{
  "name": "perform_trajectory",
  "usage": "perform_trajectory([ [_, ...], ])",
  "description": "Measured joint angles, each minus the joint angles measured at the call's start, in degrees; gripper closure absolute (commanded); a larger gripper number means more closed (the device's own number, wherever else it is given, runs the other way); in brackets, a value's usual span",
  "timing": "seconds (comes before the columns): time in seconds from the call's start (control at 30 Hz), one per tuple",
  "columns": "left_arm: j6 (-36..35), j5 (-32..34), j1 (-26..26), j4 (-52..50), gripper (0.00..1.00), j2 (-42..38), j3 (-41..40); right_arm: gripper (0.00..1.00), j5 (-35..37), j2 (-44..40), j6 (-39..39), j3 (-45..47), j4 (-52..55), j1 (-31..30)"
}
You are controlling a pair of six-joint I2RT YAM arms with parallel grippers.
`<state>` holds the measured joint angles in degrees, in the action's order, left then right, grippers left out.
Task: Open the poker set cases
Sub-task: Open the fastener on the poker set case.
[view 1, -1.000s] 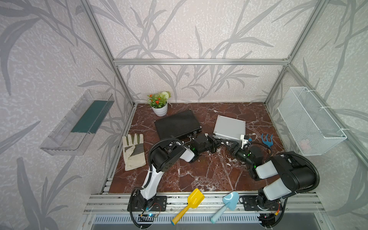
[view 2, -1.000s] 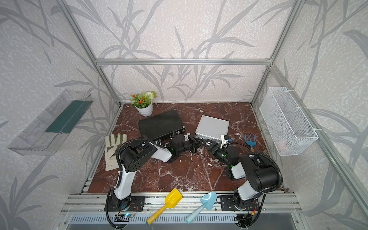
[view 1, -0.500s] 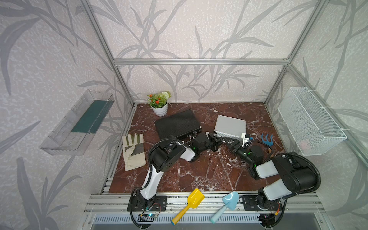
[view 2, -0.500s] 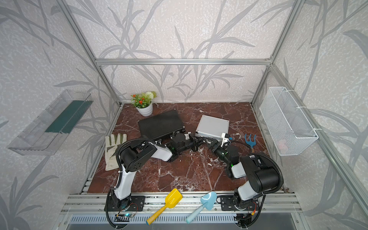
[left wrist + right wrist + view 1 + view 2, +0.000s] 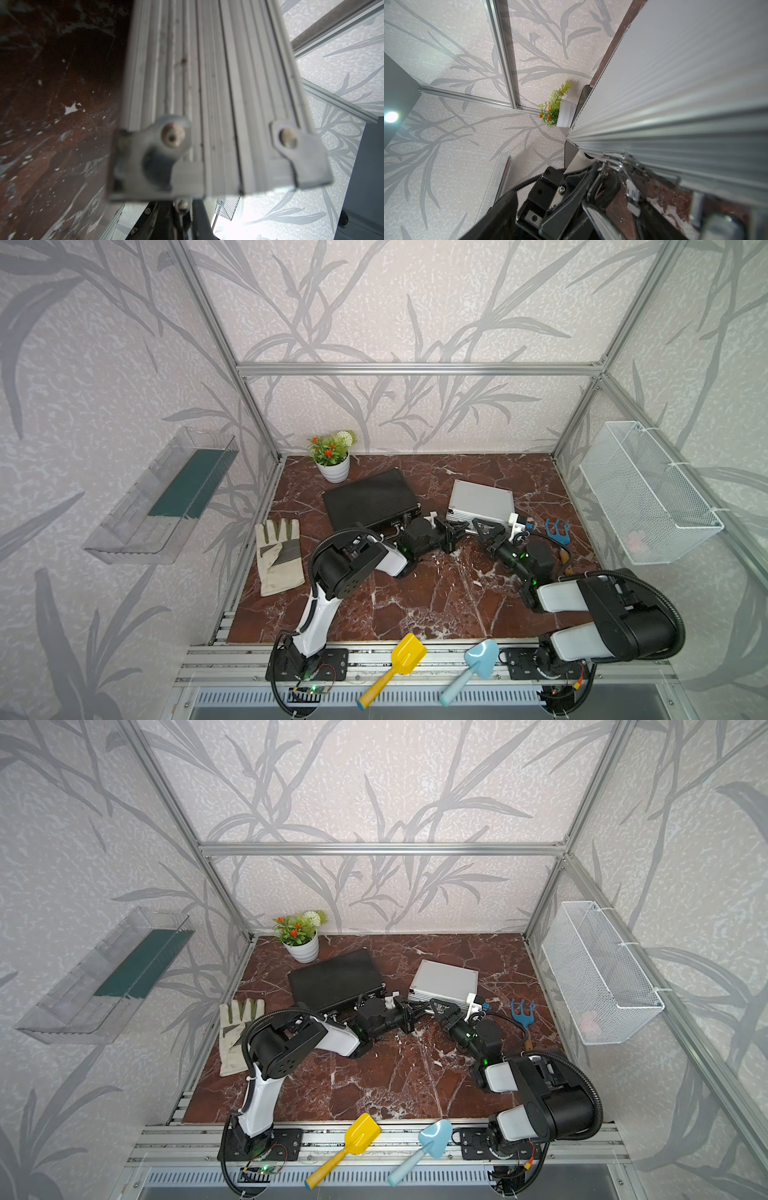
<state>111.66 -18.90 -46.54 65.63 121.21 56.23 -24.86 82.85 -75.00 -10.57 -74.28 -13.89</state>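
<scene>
Two poker set cases lie shut on the marble floor: a larger black one (image 5: 370,499) and a smaller silver one (image 5: 482,502). My left gripper (image 5: 457,529) is shut, its tips at the silver case's front left corner. The left wrist view shows that ribbed front edge (image 5: 207,83) with its riveted corner plates close up. My right gripper (image 5: 485,527) stands open at the same front edge, by the case's chrome handle (image 5: 593,212) and a latch (image 5: 631,191). The silver lid (image 5: 675,83) fills the right side of the right wrist view.
A flower pot (image 5: 334,462) stands at the back left, and a work glove (image 5: 278,556) lies by the left wall. A blue hand rake (image 5: 557,529) lies right of the silver case. A yellow shovel (image 5: 395,668) and a blue trowel (image 5: 473,664) rest on the front rail. A wire basket (image 5: 648,493) hangs on the right.
Both grippers have stayed at the silver case's front edge, and still sit close together there. The right jaws have narrowed a little.
</scene>
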Motion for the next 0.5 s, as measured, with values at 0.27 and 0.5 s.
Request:
perform_trajectory([
  [0.27,0.42,0.20,-0.04,2.62,1.00,1.20,0.00,0.17,1.05,-1.97,-4.59,-0.02,1.05,0.00],
  [0.5,0.59,0.24,-0.11,4.50,1.00,2.01,0.00,0.17,2.40,-3.85,-7.56,0.00,2.80,0.00],
])
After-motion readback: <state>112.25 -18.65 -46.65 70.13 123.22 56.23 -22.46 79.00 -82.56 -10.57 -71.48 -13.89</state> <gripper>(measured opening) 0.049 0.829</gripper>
